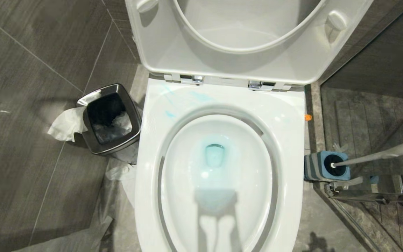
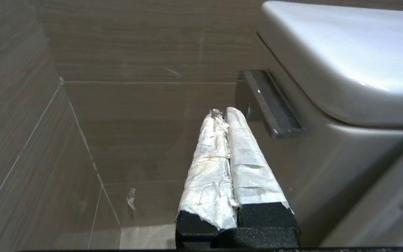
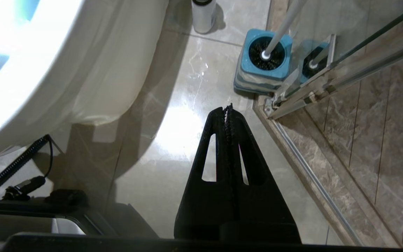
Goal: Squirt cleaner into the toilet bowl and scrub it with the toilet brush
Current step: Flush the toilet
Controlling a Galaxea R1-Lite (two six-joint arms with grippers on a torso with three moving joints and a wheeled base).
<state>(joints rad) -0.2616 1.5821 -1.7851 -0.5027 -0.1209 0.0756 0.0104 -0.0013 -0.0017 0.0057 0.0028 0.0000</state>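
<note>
The toilet bowl (image 1: 173, 164) fills the middle of the head view, seat and lid raised. Blue liquid tints its water and streaks the back rim. The toilet brush (image 1: 380, 154) stands in its blue-and-grey holder (image 1: 315, 168) on the floor to the right, handle leaning right. The cleaner shows as a white bottle body (image 3: 203, 15) beside the bowl's foot, and as an orange speck (image 1: 308, 117) past the rim. My left gripper (image 2: 222, 113), fingers wrapped in white paper, is shut and empty, close to the chrome flush lever (image 2: 269, 105). Shut and empty too, my right gripper (image 3: 227, 110) hangs over the floor, short of the brush (image 3: 280, 28).
A steel bin (image 1: 112, 119) with white paper hanging out stands left of the toilet, crumpled plastic on the floor beside it. A glass shower partition with a metal rail (image 3: 313, 91) runs right of the brush holder. The white tank (image 2: 345, 63) sits right of the left gripper, tiled wall behind.
</note>
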